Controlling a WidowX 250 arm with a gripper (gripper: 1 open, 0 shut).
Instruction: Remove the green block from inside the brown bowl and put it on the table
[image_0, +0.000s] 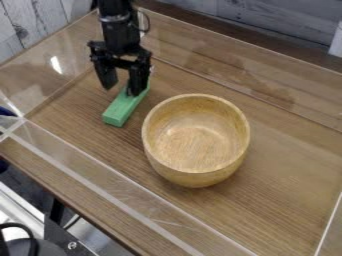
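Green block lies flat on the table, outside the brown bowl and just beside the bowl's left rim as the camera sees it. Its long axis runs at a slant, the upper end nearer my fingers and the lower end toward the camera. Its near corner does not touch the bowl's outer wall; a clear gap shows between them.

My gripper hangs above the far end of the block, on the side away from the bowl's centre, pointing straight down at the tabletop. Its two dark fingers stand spread apart, with bare wood visible between them, and nothing is pinched in them. The tips appear to sit slightly above the block's upper end rather than pressed on it, though the angle makes the clearance hard to judge.

The bowl sits upright, its pale hollow showing only smooth grain inside. It stands toward the middle of the table, with open brown wood-grain surface beyond it on the right and in front.

Low clear acrylic walls edge the table; the nearest one runs in front of the bowl, between it and the camera, catching a few bright reflections along its top edge.
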